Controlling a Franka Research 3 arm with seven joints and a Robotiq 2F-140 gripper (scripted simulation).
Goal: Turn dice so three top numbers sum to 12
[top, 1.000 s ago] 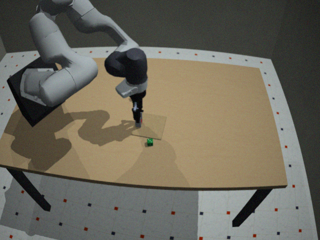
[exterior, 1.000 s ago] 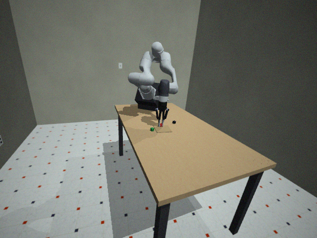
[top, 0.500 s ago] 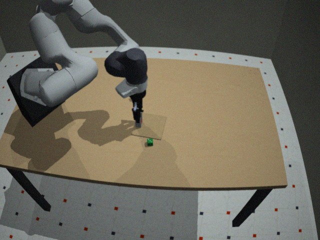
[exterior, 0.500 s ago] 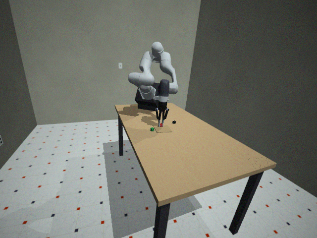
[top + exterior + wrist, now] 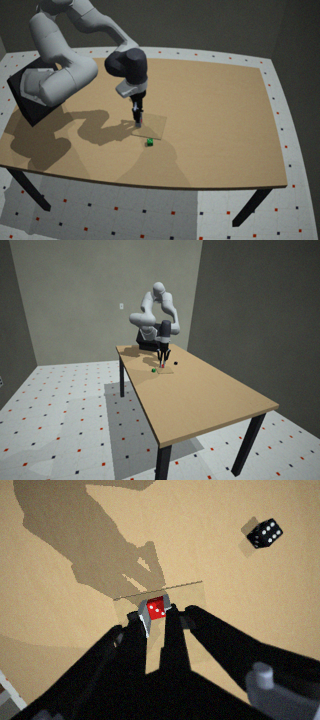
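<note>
A wooden table (image 5: pixel 206 103) (image 5: pixel 193 395) (image 5: pixel 45 615) bears a thin mat (image 5: pixel 152 126) (image 5: pixel 165 370) (image 5: pixel 192 597); the gripper (image 5: pixel 138 124) (image 5: pixel 162 364) (image 5: pixel 157 605), nearly closed, grips the red die (image 5: pixel 141 120) (image 5: pixel 162 366) (image 5: pixel 156 610). From above, the green die (image 5: pixel 149 142) (image 5: pixel 153 370) sits at six o'clock, just off the mat.

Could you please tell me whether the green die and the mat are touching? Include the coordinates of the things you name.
Apart: the top view shows a strip of tabletop between the green die (image 5: pixel 149 142) (image 5: pixel 153 370) and the mat's (image 5: pixel 155 126) (image 5: pixel 166 370) near edge.
</note>
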